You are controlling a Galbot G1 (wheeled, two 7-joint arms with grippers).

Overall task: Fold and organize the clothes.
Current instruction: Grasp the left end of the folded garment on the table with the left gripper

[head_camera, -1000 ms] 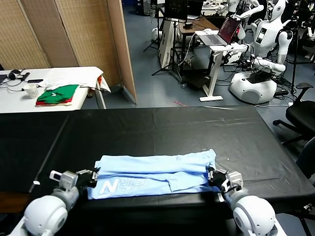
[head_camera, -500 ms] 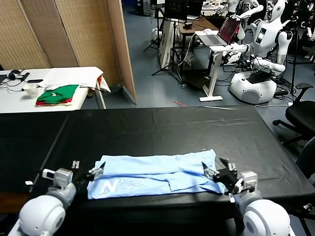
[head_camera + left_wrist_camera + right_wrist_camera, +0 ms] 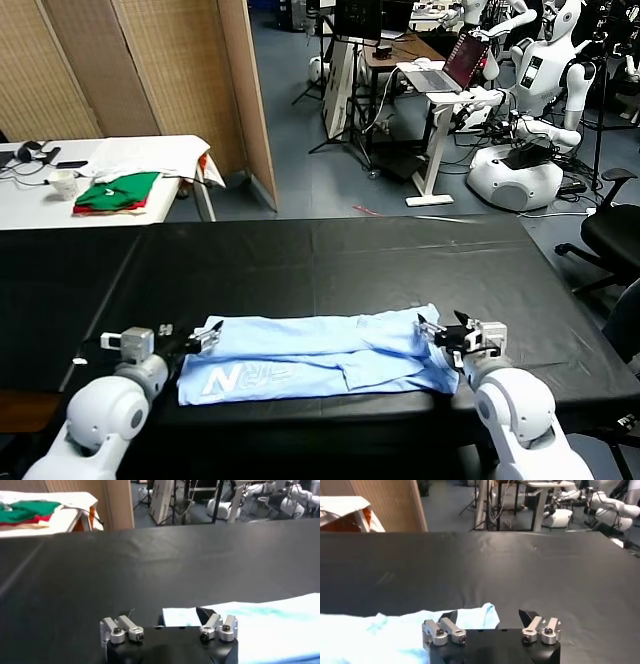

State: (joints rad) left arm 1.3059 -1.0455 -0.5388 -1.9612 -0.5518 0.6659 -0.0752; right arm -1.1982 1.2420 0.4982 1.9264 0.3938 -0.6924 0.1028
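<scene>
The shirt [image 3: 318, 352] lies as a long folded band near the front edge of the black table [image 3: 330, 260], lettering showing at its left end. The left gripper [image 3: 188, 340] sits at the band's left end and the right gripper [image 3: 447, 334] at its right end, both spread wide and holding nothing. The next fold, I judge, wants each gripper to take its end squarely, pinching every layer at the same height so the band stays flat. The right jaws may overlap the hem; the view does not settle it. Count: one shirt, two grippers, one table.
</scene>
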